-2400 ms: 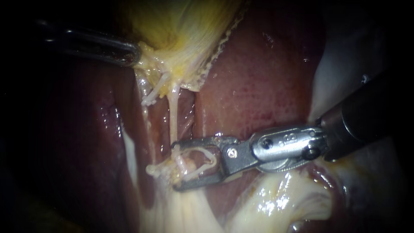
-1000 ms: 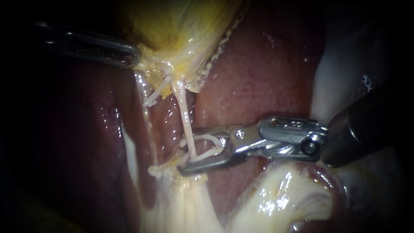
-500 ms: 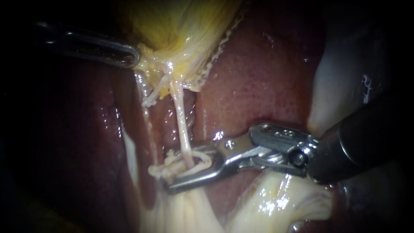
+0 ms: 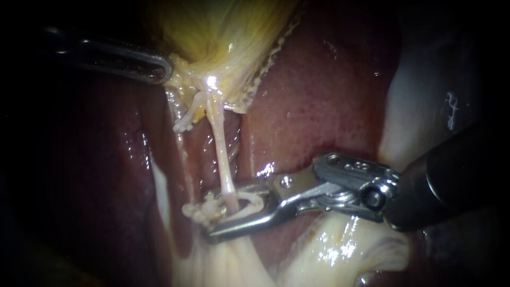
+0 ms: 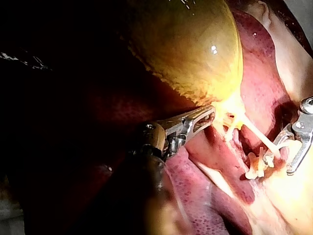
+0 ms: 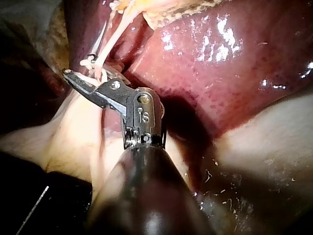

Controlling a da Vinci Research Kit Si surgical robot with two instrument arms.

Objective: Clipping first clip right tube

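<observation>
Glossy dark-red liver [image 4: 319, 106] backs the endoscope view, where the right instrument [image 4: 234, 210] holds slotted steel jaws apart around the thin, pale right tube [image 4: 222, 159]. Left wrist view: the left instrument [image 5: 203, 117] is clamped on the yellow gallbladder [image 5: 195, 49] at its frayed edge. Right wrist view: the stringy tube crosses between the parted jaws.

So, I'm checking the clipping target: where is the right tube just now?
Endoscope view, centre-left: the right tube runs down from the gallbladder neck, over the liver, into the tip of the right instrument.
</observation>
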